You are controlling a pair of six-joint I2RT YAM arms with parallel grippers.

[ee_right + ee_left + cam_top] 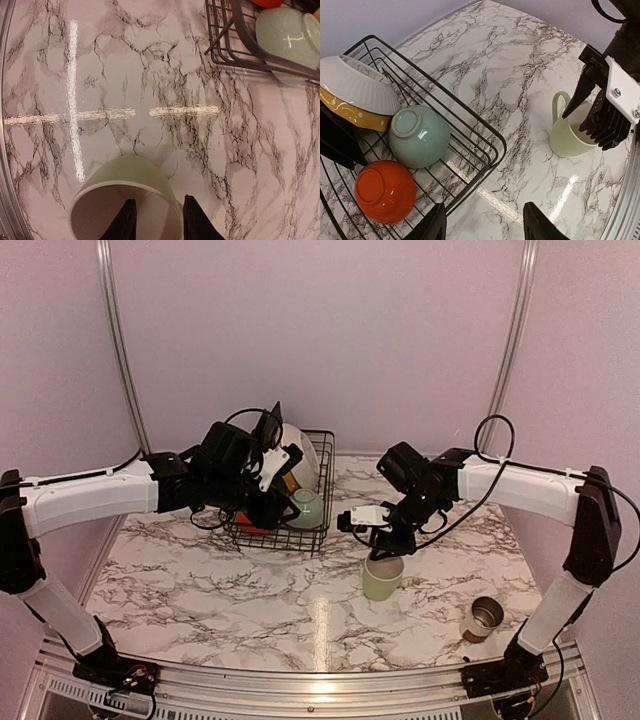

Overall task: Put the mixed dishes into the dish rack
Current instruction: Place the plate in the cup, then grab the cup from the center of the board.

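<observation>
Mug (383, 578): pale green, upright on the marble table (200, 590), right of the rack and apart from it.
Right gripper (159, 220): fingers apart, one inside the mug, one outside its rim.
Left gripper (482, 225): fingers wide apart, empty, over the rack's edge.
Rack (290, 537): holds a white bowl (355, 87), yellow plate (350, 114), green bowl (419, 137) and orange bowl (385, 191).
Small cup (485, 617): upright near the right arm's base.

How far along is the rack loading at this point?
Done: white bowl, yellow plate, green bowl and orange bowl sit in the rack. In hand: the right pincer straddles the rim of the mug on the table, apparently not clamped yet. Remaining: that mug and the small cup; the left pincer is open, empty.
</observation>
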